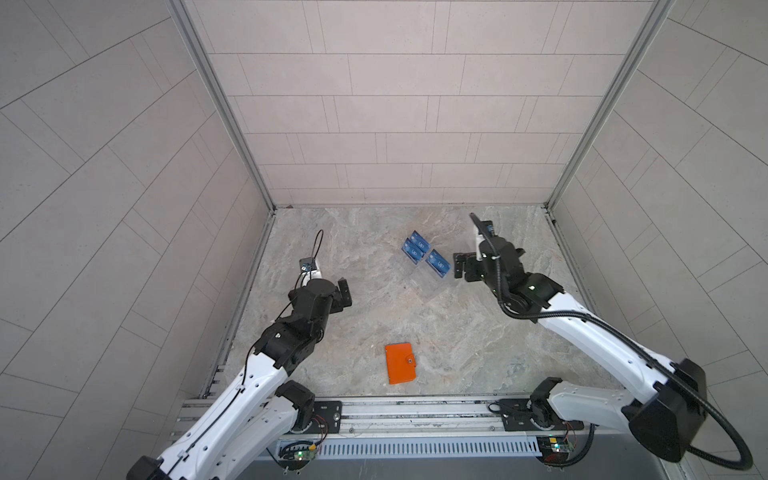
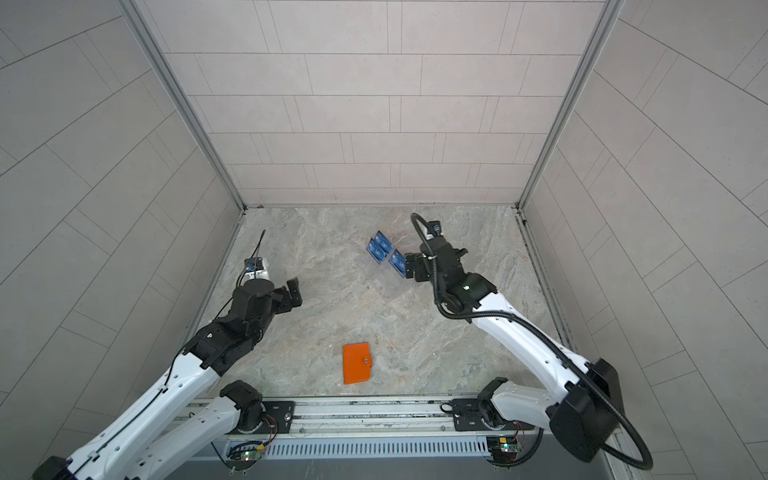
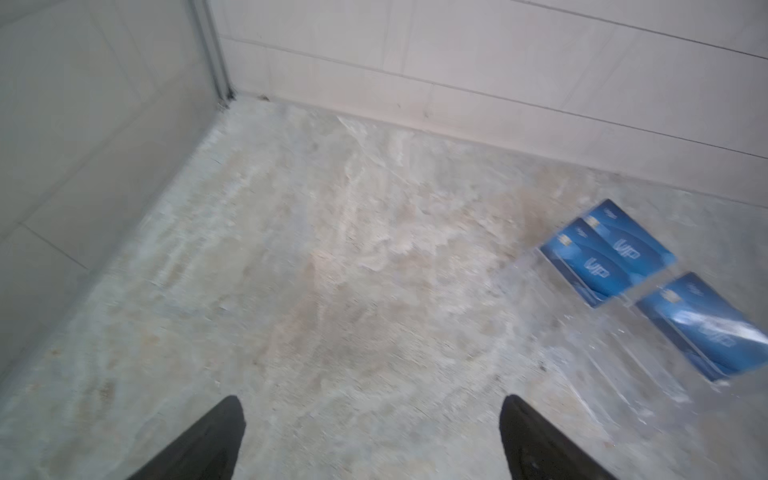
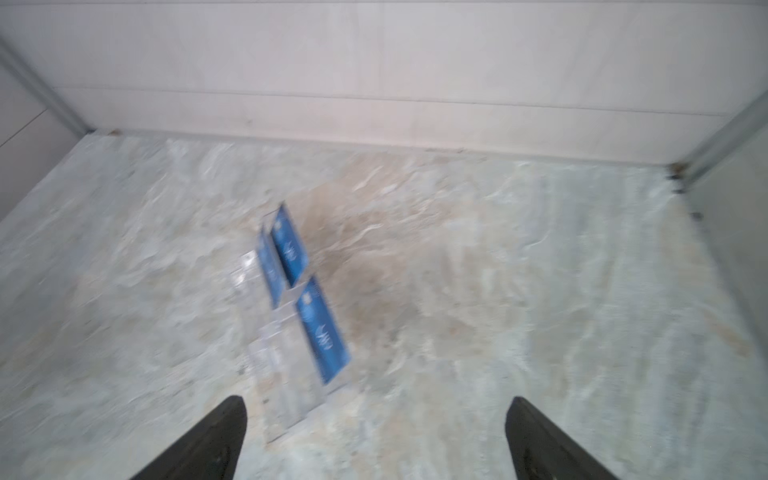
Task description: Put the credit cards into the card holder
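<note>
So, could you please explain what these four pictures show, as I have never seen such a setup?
These are two robot arms mounted at the near edge of a marble-look table. Each ends in a two-fingered end effector. Two pictures come from a camera pair overhead, so they look almost alike; the other two come from a camera on each wrist, looking out past the fingers. The left end effector and right end effector both stand open and hold nothing. On the table lie a closed orange card holder and three blue credit cards propped in a clear stand.
</note>
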